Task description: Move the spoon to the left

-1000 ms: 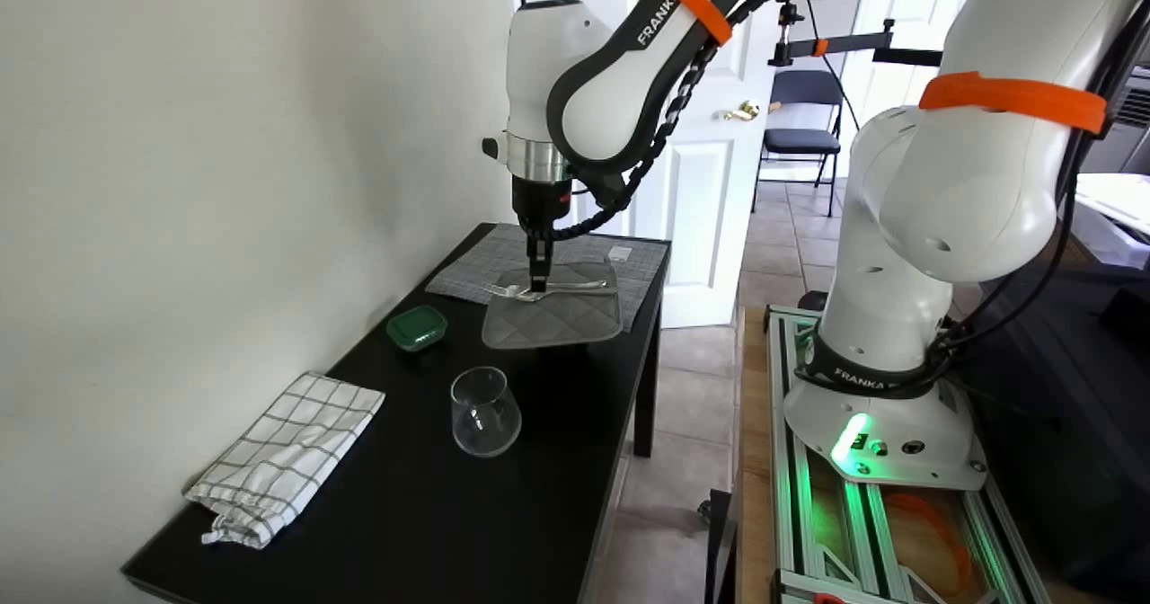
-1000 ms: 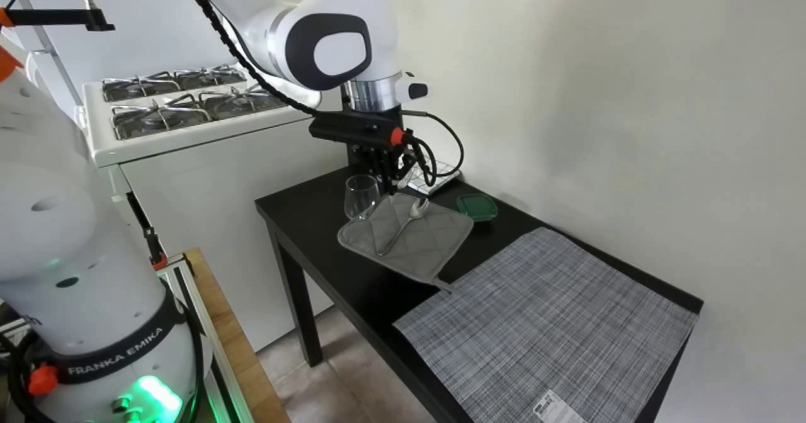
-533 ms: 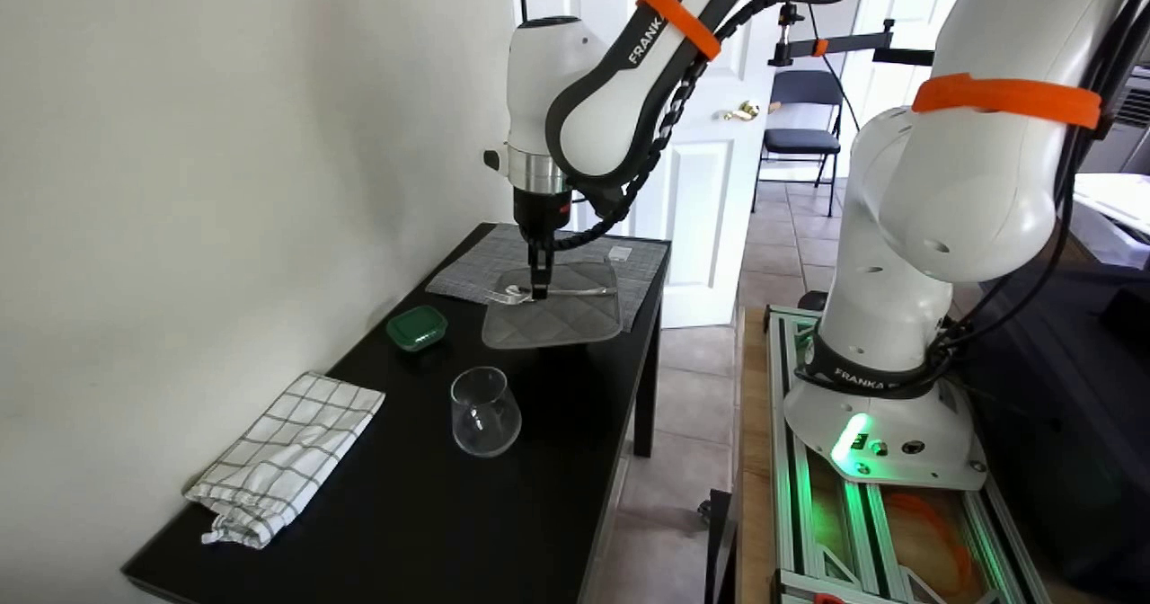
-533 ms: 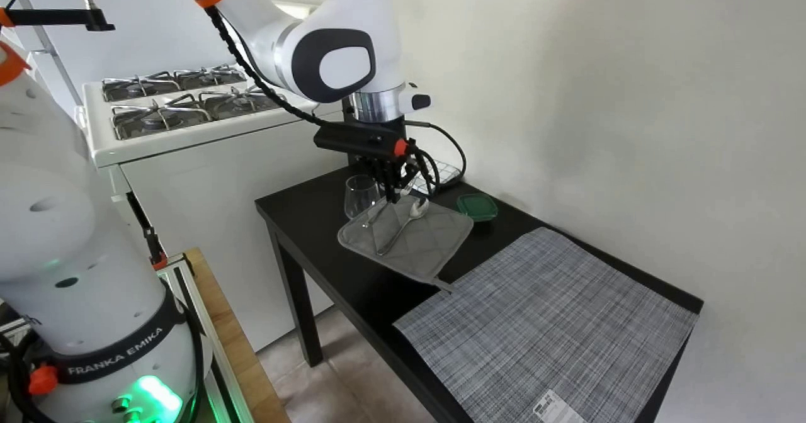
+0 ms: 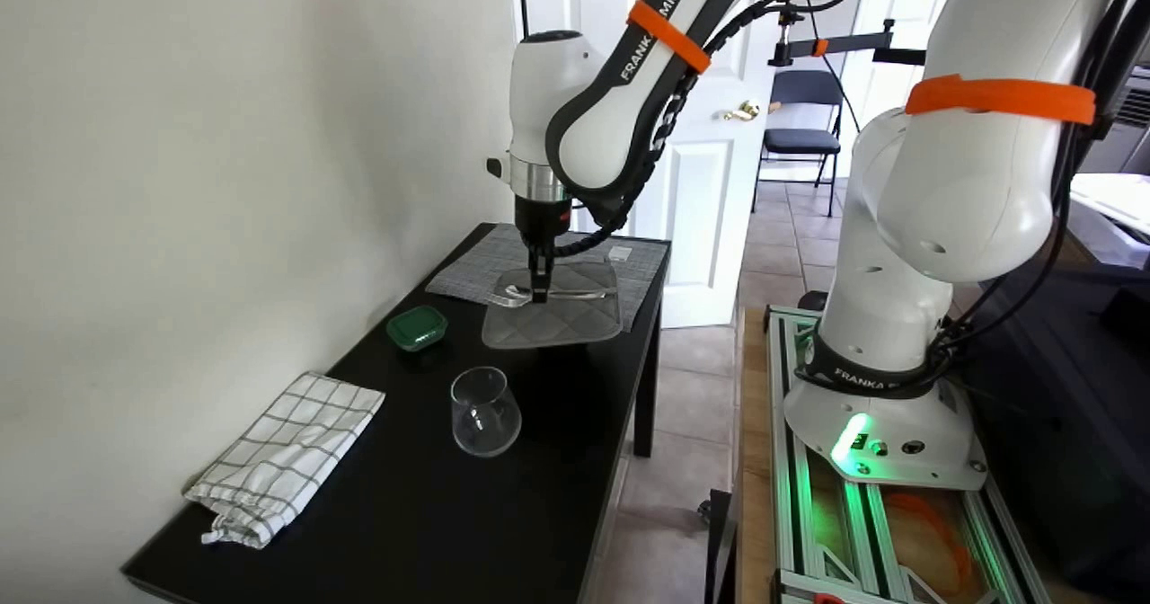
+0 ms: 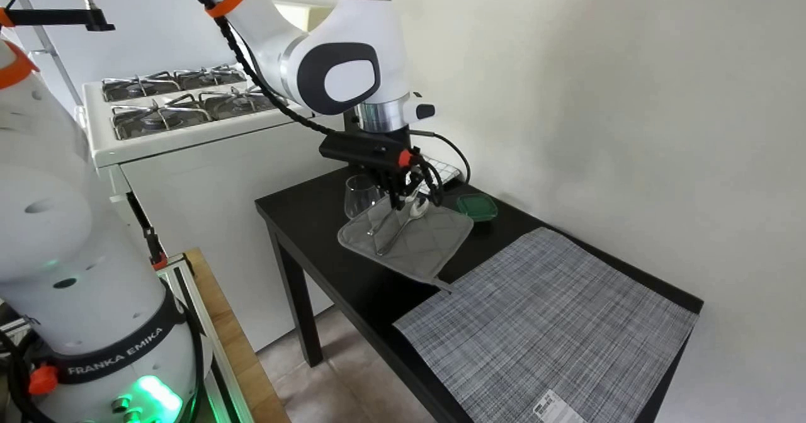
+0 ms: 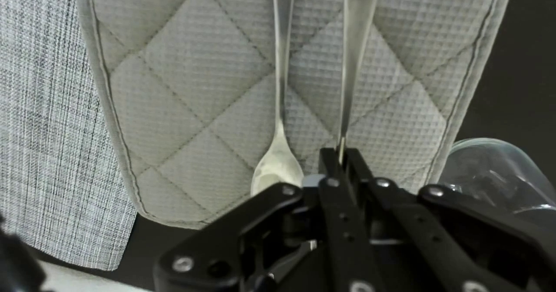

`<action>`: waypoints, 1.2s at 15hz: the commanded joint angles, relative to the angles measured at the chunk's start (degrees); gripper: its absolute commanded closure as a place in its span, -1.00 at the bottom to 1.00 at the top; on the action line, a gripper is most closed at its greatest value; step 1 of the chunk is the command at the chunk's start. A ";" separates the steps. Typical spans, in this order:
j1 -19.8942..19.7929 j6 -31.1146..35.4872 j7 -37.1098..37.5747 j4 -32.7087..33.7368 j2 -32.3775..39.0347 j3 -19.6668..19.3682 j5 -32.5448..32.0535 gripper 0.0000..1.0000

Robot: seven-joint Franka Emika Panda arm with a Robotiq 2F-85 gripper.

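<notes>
The silvery spoon (image 6: 405, 223) lies on a grey quilted pad (image 6: 441, 247). In the wrist view the spoon (image 7: 282, 79) lies left of my gripper (image 7: 342, 154), its bowl partly hidden by the gripper's linkage. My gripper is shut on the neck of a second utensil, a fork (image 7: 357, 35), whose head is hidden there. In an exterior view the fork's handle (image 6: 376, 224) runs beside the spoon. In an exterior view my gripper (image 5: 539, 295) is low over the pad (image 5: 557, 325). I cannot tell whether the fork touches the pad.
A clear glass (image 5: 485, 415) stands near the pad. A dark green lidded dish (image 5: 417, 328) and a checked cloth (image 5: 287, 451) lie on the black table (image 5: 404, 496) along the wall. A grey woven mat (image 6: 554, 322) covers one table end. A stove (image 6: 208, 133) stands behind.
My gripper has moved down toward the pad with the fork. The spoon, pad and glass have not moved.
</notes>
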 commanded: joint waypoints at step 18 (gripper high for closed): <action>-1.27 0.77 -0.04 0.05 1.30 0.21 -2.63 0.20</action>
